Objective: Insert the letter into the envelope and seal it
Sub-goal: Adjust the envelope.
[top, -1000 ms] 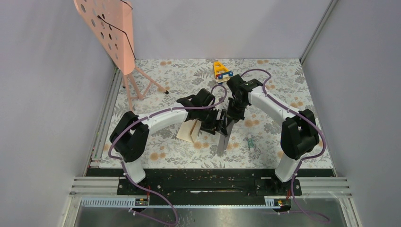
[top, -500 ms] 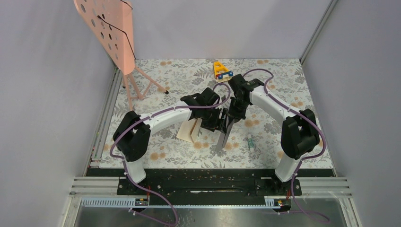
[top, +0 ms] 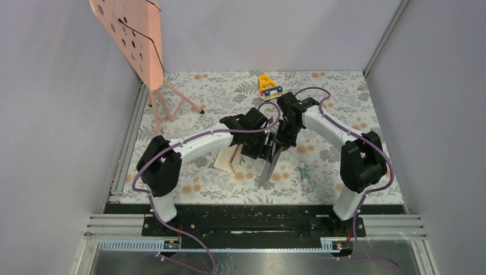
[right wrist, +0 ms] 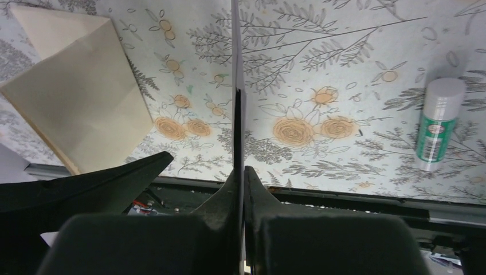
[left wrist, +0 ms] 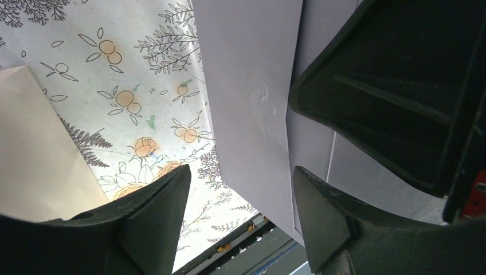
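My right gripper point(top: 282, 142) point(right wrist: 240, 176) is shut on the grey-lilac envelope point(top: 267, 167) point(right wrist: 235, 69) and holds it off the table, edge-on to its own camera. The envelope point(left wrist: 252, 97) hangs down between the fingers of my left gripper point(top: 265, 150) point(left wrist: 240, 200), which is open. The paper runs close to the right finger point(left wrist: 321, 217), and a wide gap is left on the other side. The letter point(top: 229, 158) point(left wrist: 34, 154) point(right wrist: 80, 109), a tan creased sheet, lies on the floral table just left of both grippers.
A green-and-white glue stick point(top: 304, 172) point(right wrist: 438, 123) lies right of the envelope. A pink perforated stand point(top: 129, 34) rises at the back left, and a yellow toy point(top: 268, 85) sits at the back centre. The black rail point(top: 258, 215) marks the near edge.
My left gripper has narrowed somewhat around the hanging envelope and moved slightly right. The envelope's lower end has swung a little left. The right gripper keeps its grip.
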Robot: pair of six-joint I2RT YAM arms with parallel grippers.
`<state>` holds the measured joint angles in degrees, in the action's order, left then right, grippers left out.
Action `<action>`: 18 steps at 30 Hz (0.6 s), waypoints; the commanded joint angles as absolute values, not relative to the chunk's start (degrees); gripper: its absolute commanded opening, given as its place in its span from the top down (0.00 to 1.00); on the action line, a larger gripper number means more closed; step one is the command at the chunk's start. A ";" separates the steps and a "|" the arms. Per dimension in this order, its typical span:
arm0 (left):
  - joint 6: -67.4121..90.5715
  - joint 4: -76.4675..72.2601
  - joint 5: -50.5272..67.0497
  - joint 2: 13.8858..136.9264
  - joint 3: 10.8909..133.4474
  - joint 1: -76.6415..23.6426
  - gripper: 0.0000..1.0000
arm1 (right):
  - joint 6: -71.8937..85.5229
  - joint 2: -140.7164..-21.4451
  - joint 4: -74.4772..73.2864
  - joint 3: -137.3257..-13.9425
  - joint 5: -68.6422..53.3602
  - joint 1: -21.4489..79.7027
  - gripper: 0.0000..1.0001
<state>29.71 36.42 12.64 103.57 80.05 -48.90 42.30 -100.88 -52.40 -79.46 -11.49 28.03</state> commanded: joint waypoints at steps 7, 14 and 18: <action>30.04 24.98 30.03 96.80 70.93 -41.49 0.25 | 45.25 -99.47 -47.33 -79.04 -22.57 30.28 1.00; 34.14 17.97 38.37 95.96 65.05 -36.14 0.30 | 45.75 -99.83 -46.21 -77.81 -23.20 30.27 1.00; 35.38 16.69 38.25 96.48 64.43 -36.08 0.29 | 47.60 -100.14 -44.12 -77.61 -25.85 30.24 1.00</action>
